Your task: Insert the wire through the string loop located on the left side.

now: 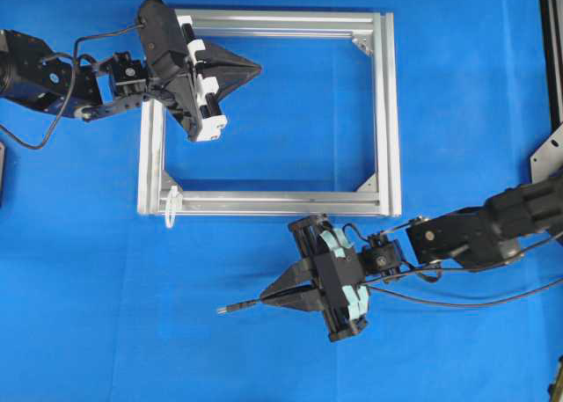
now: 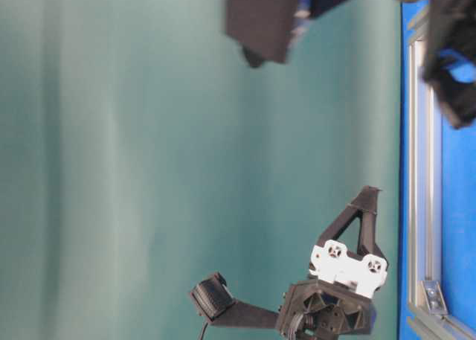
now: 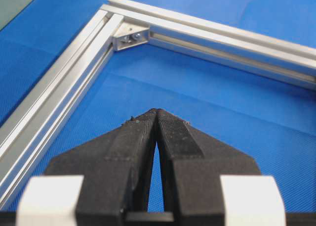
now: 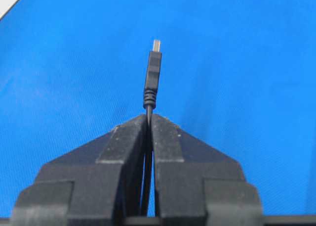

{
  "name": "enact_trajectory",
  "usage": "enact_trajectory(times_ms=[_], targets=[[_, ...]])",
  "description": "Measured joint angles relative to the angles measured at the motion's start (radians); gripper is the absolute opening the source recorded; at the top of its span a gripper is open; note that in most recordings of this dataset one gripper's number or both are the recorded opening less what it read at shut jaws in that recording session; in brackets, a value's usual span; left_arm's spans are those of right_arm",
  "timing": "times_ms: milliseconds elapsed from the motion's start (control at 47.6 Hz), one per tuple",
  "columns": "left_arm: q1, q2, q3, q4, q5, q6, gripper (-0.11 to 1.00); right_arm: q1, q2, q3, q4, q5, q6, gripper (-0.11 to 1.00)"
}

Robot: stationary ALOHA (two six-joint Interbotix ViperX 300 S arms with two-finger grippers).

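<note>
A: Listing near to far, with the aluminium frame point(image 1: 385, 112) as landmark. Item one: right pincer point(image 1: 274, 294), below the frame's lower rail, clamped tight on the wire point(image 4: 153, 72).

B: Handling notes on the wire?

A: Thin, light, limp along its length. The only stiff part is the short plug end, which juts past the fingertips toward the left. The hold sits just behind the plug, which I judge right: any farther back and the tip would droop. The rest trails off to the right over the blue surface point(image 1: 88, 314).

B: Item two?

A: String loop point(image 1: 171, 207), whitish, small, soft, hanging at the frame's lower-left corner, well left of the plug. Likely to shift if nudged.

B: Room?

A: Open surface between plug and loop, nothing in between. The frame's lower rail is the edge to keep off.

B: Farthest item?

A: Left pincer point(image 1: 253, 67), over the frame's upper-left part, fingers pressed together, holding nothing.
</note>
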Motion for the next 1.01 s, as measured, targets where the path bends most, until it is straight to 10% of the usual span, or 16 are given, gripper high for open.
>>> enact_trajectory(times_ms=[1009], targets=[[0.002,-0.002,0.002,0.000,0.000,0.000,0.00,0.002,-0.046,-0.002,-0.002,0.058,0.000,-0.10]])
